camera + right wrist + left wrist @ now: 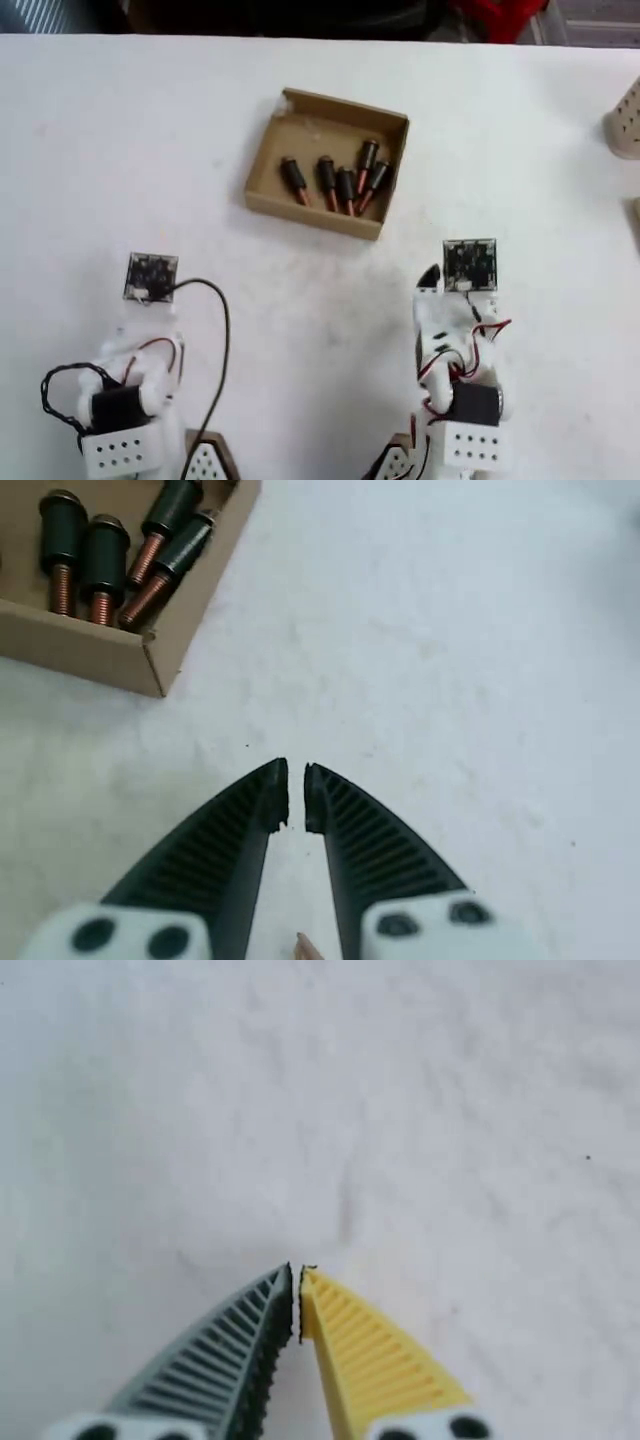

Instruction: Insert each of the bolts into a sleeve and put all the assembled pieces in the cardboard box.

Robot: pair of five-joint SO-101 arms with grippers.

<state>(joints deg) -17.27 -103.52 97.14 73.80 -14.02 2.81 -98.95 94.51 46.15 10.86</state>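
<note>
Open cardboard box (312, 216) mid-surface: five copper bolts (345, 186) in black sleeves, black ends toward far edge. White scuffed surface (120, 130). Left jaws, right jaws pressed together.

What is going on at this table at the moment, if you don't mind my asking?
Nothing is being handled right now. Five assembled pieces lie together in the cardboard box in the middle of the table. The left gripper and the right gripper are both shut and empty, each over bare tabletop on the near side of the box. The job looks finished.
</note>
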